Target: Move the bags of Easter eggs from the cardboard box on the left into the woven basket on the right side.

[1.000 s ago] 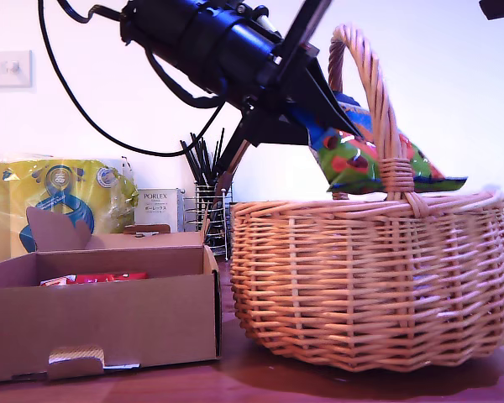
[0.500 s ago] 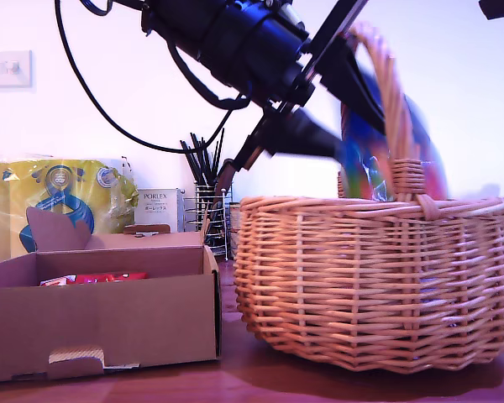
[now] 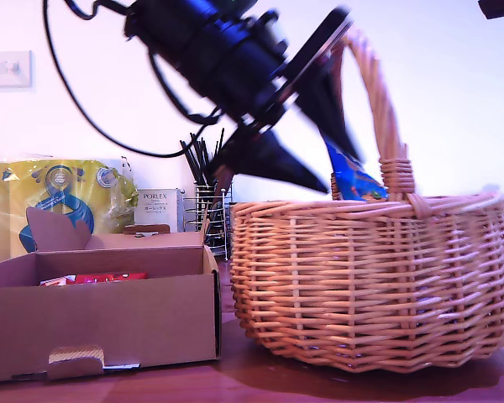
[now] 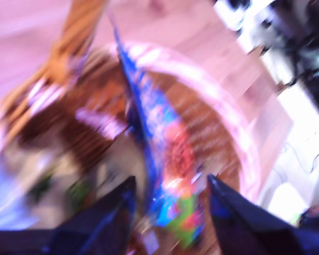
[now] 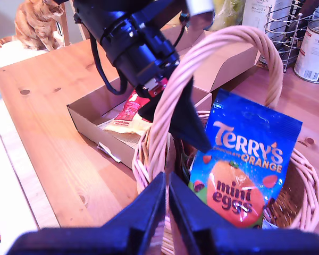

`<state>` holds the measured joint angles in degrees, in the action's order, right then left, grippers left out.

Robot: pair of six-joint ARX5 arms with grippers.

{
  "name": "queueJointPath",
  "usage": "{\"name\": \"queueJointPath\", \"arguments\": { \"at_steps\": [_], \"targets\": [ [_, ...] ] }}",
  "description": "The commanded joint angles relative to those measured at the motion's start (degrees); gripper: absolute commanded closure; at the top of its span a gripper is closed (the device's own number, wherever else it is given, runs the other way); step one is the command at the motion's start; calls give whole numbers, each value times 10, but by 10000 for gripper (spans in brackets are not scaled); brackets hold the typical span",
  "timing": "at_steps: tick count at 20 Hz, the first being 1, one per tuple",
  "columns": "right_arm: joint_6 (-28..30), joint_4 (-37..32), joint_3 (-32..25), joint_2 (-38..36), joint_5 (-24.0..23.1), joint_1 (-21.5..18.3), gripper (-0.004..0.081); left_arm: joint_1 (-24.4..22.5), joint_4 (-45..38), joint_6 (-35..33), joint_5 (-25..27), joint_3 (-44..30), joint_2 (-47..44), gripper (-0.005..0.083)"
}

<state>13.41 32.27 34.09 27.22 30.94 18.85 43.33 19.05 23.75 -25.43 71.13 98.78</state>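
Observation:
My first gripper (image 3: 342,174) hangs open over the woven basket (image 3: 370,285), just inside its arched handle (image 3: 378,92). A blue bag of Easter eggs (image 3: 353,178) marked "Terry's Orange" (image 5: 244,159) stands upright in the basket, loose between the spread jaws of my first gripper (image 4: 170,179). The first wrist view is motion-blurred. The cardboard box (image 3: 109,319) at the exterior view's left holds a red bag (image 3: 97,277) and a white one (image 5: 122,123). My second gripper (image 5: 167,178) hovers shut and empty above the basket rim (image 5: 308,175).
Behind the box stand a yellow wrapped pack (image 3: 59,197), a white Porlex box (image 3: 158,208) and a wire holder of black utensils (image 3: 206,214). A tin (image 5: 318,50) sits on the wooden table (image 5: 53,143), and a cat (image 5: 37,21) sits beyond its far edge.
My first gripper carried the bag in over the basket rim and opened. The bag dropped from being held above the rim to standing inside the basket.

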Motion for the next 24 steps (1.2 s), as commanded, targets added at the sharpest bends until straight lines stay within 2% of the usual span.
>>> {"name": "queueJointPath", "arguments": {
  "at_steps": [1, 4, 8, 10, 13, 15, 17, 19, 21, 24],
  "targets": [
    [0, -2, 5, 0, 1, 3, 782, -17, 15, -17, -2, -6, 3, 520],
    [0, -2, 5, 0, 1, 3, 782, -42, 43, -50, -1, -6, -26, 527],
    [0, -2, 5, 0, 1, 3, 782, -76, 94, -85, 3, -6, -73, 600],
    [0, -2, 5, 0, 0, 3, 782, -94, 141, -131, 32, -6, -94, 671],
    [0, -2, 5, 0, 0, 3, 782, -119, 220, -198, 109, -6, -113, 749],
    [0, -2, 5, 0, 0, 3, 782, -130, 244, -250, 158, -9, -126, 797],
    [0, -2, 5, 0, 0, 3, 782, -133, 216, -258, 185, -30, -158, 798],
    [0, -2, 5, 0, 0, 3, 782, -136, 170, -263, 184, -79, -210, 798],
    [0, -3, 5, 0, 0, 3, 782, -146, 133, -299, 184, -143, -267, 798],
    [0, -2, 5, 0, 0, 3, 782, -189, 73, -367, 121, -246, -345, 798]
  ]
}}
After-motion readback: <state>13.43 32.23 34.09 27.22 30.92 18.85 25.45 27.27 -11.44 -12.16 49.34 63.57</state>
